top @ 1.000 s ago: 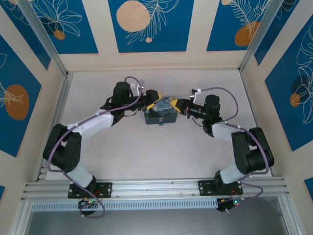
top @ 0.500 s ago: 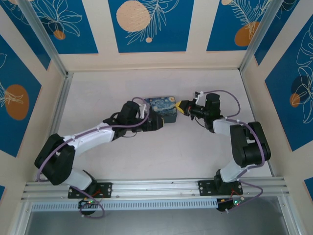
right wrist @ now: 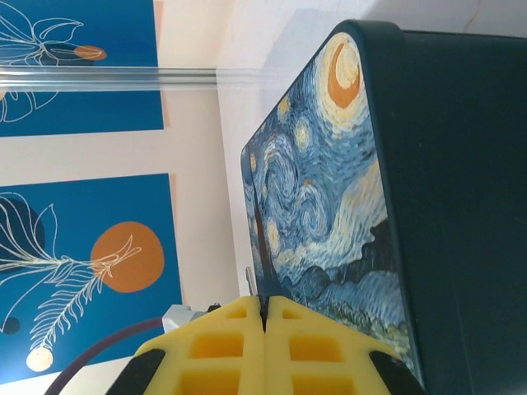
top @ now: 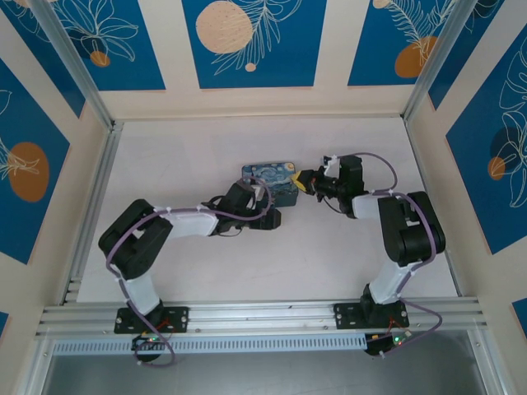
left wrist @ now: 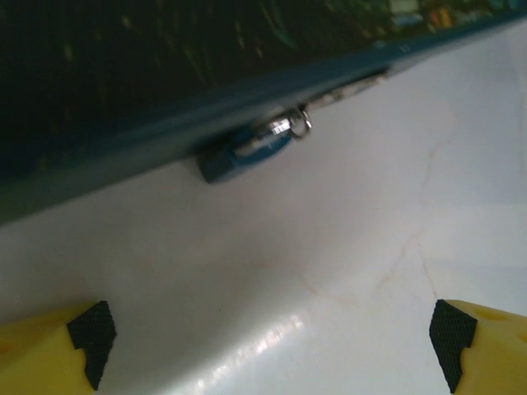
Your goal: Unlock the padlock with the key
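Note:
The padlock [left wrist: 245, 153], a tiny blue body with a silver shackle [left wrist: 288, 127], hangs at the lower front edge of the dark-blue starry-night box [top: 270, 178]. My left gripper [left wrist: 272, 362] sits low on the table just in front of it, open, its yellow fingertips [left wrist: 58, 350] far apart with nothing between them; from above the left gripper [top: 272, 217] lies against the box's near side. My right gripper [right wrist: 263, 317] is shut beside the box's right end [top: 306, 181]. A thin grey sliver, the key [right wrist: 249, 280], pokes out at its fingertip seam.
The pale table [top: 329, 263] is walled by cream panels with blue leaf prints [top: 251, 41]. Aluminium rails [top: 263, 317] run along the near edge. Free surface lies in front of the box and to both sides.
My left arm has swung from the box's far-left corner round to its near side and dropped low. The box has stayed in about the same place. The right gripper has stayed shut by the box's right end.

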`<move>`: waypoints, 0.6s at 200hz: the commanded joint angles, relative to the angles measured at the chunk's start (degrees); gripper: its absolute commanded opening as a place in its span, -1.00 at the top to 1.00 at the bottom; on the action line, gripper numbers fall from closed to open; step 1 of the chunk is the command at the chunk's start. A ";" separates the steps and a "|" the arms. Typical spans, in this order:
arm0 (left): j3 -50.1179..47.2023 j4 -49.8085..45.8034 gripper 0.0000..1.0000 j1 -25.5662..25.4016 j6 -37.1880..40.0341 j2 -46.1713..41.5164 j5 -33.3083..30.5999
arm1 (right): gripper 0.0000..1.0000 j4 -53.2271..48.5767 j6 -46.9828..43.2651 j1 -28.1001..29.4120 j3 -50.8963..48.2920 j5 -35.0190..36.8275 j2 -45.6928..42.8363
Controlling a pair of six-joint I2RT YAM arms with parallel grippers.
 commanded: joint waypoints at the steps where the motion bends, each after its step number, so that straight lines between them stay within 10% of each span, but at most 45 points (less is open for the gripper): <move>1: 2.89 5.63 -0.97 -0.34 3.58 2.82 -3.68 | 1.00 -1.24 0.28 0.40 2.53 0.41 2.05; 120: 10.38 16.30 -0.90 2.00 3.90 14.77 1.47 | 1.00 -3.82 0.22 -0.53 9.92 -0.24 9.61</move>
